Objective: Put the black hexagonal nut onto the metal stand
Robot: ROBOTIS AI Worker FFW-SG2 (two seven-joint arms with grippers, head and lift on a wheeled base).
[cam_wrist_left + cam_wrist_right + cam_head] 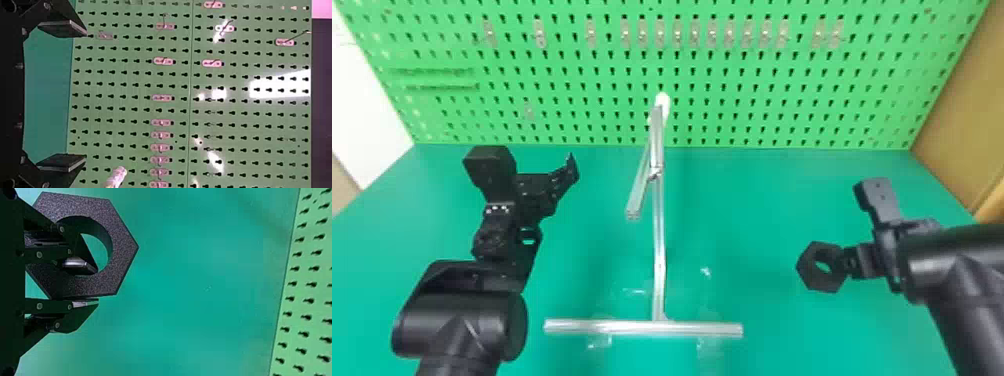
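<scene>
Left end effector (537,172) gapes; right (852,262) grips nut (124,246)

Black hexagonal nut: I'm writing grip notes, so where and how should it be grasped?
Probably grip the nut by one ring wall, from the robot's right, as the right gripper does: the round hole admits one of its fingers, and a flat outer side suits the other.

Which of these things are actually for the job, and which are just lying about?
For the job:
Black hexagonal nut, held by the right gripper
Metal stand, where the nut should go

Just there:
Green pegboard
Small fittings on it
Green tabletop
Left gripper, open and empty
</scene>
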